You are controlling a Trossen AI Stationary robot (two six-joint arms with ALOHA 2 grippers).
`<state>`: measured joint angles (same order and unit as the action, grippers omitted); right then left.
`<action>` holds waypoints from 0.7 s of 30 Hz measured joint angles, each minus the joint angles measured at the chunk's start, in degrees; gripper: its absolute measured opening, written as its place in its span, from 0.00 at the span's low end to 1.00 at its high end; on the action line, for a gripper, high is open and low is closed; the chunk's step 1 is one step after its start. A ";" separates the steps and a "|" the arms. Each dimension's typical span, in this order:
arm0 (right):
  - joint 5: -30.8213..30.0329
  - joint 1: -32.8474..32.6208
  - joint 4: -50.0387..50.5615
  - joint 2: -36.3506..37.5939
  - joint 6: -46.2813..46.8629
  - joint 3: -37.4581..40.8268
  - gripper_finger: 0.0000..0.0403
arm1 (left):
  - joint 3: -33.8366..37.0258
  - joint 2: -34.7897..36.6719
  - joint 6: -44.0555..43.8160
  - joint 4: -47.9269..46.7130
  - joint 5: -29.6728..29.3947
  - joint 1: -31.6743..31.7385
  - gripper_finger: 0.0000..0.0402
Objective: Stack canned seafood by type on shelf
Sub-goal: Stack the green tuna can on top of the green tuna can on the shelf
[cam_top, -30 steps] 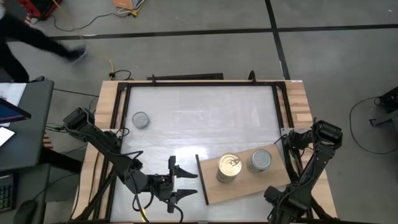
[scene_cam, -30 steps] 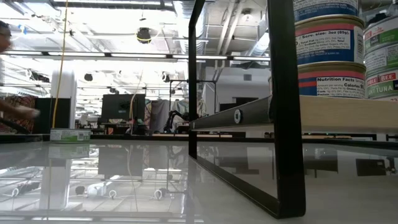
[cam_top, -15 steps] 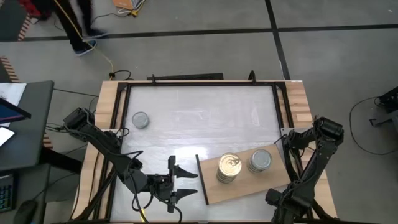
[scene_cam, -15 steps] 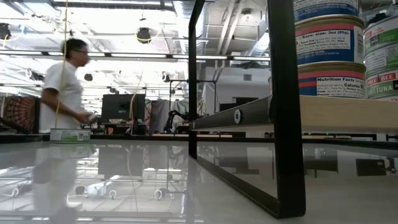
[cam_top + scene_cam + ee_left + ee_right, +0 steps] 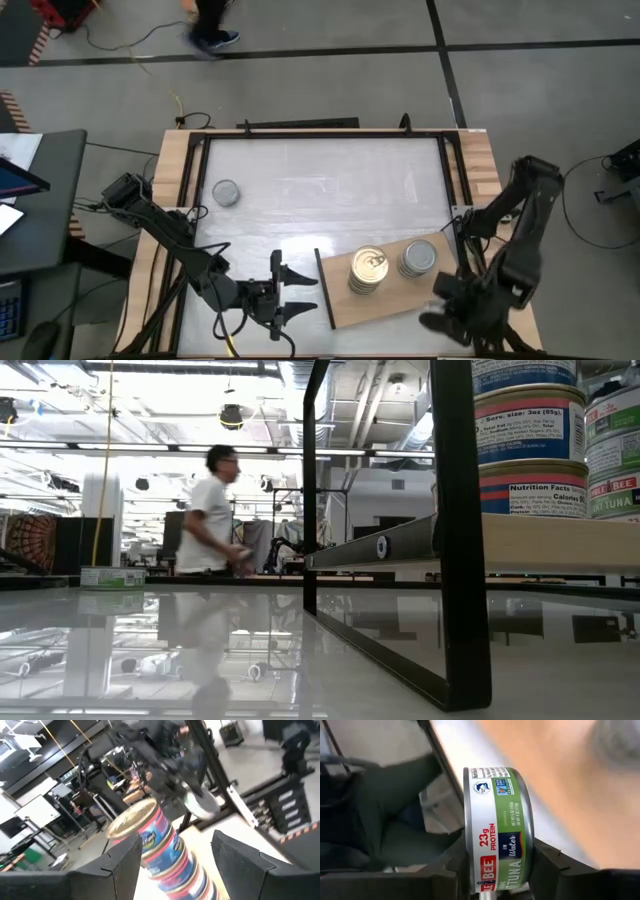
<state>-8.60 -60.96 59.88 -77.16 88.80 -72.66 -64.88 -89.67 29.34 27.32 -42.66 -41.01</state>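
Lab bkgd, person (image 5: 212,510) passing. Right gripper (image 5: 496,870) jaws pinch green-label tin (image 5: 497,827) ("23g PROTEIN", "in Water"); left gripper (image 5: 296,290) jaws spread.

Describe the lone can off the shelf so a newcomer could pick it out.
Start at the shelf, near the right arm. Cross to the table's far left corner: one silver-lidded can sits alone on the pale tabletop. Every other can in view is stacked on the shelf or held in the right gripper.

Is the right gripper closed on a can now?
Yes. The right gripper is shut on a green-label tuna can; its dark fingers press both flat faces.
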 joint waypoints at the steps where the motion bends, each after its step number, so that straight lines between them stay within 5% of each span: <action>1: -1.63 0.30 1.24 1.62 -1.04 -0.02 0.41 | 0.00 0.00 0.03 -0.94 -0.64 0.00 0.57; 8: -12.20 3.78 12.66 12.19 -8.27 -0.02 0.41 | 0.02 0.00 0.82 -7.50 -5.65 0.00 0.57; 16: -12.33 13.00 13.77 22.79 -17.97 -0.02 0.41 | 0.02 0.00 -0.95 -9.95 -7.35 -0.02 0.57; 21: -6.97 20.56 15.49 26.13 -21.14 -0.02 0.41 | 0.02 0.00 -0.79 -9.95 -7.39 0.38 0.57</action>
<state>-15.57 -40.40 75.37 -51.04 67.66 -72.69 -64.86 -89.67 28.56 17.37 -50.05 -40.63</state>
